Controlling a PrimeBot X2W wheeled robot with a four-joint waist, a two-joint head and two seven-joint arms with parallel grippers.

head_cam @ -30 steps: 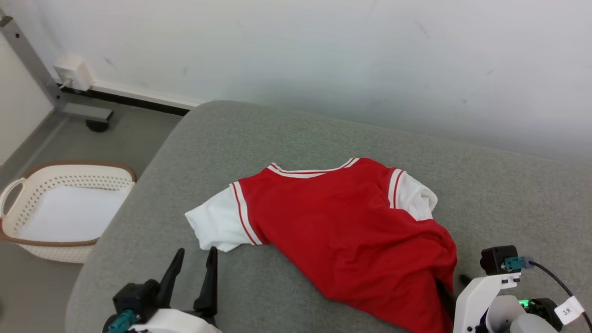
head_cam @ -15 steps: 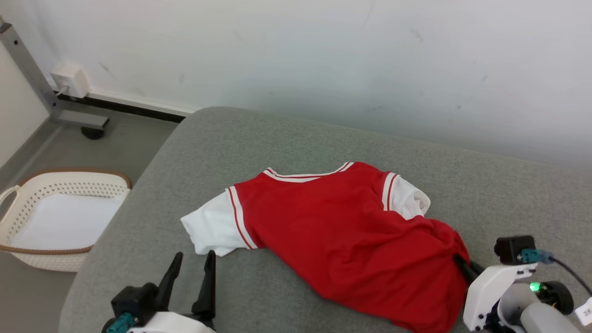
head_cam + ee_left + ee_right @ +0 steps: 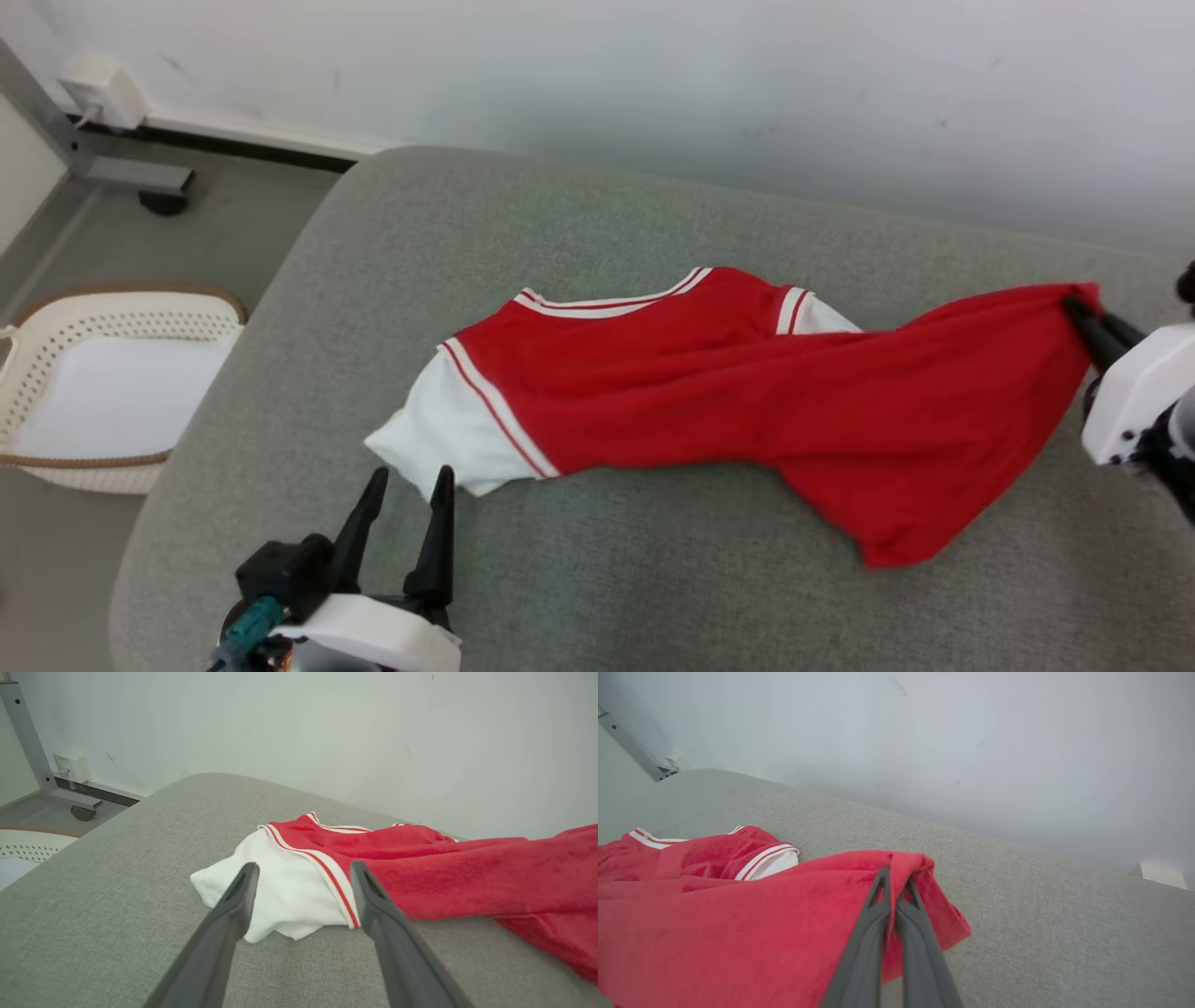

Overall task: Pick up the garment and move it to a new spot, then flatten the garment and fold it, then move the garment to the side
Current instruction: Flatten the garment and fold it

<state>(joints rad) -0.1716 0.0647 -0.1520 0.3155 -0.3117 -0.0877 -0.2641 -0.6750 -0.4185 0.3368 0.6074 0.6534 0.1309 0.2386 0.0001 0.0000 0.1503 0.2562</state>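
Pinches a red hem corner of the garment (image 3: 709,411) with the right gripper (image 3: 1078,308), both dark fingers (image 3: 873,924) pressed together on the cloth, raised just above the right end of the grey cushion (image 3: 523,243). Stretches the red body in a band from that pinch toward the cushion's middle, lower hem sagging onto the cushion's near right part. Leaves the striped collar (image 3: 607,303) and the white sleeve (image 3: 439,439) lying on the cushion's middle, sleeve toward its left. Holds the left gripper (image 3: 409,474) empty over the cushion's near left part, fingers spread apart, tips just beside that sleeve. Shows, off the cushion's left side, a white basket (image 3: 56,308) on the floor (image 3: 243,201), and behind the cushion a pale wall (image 3: 653,65).
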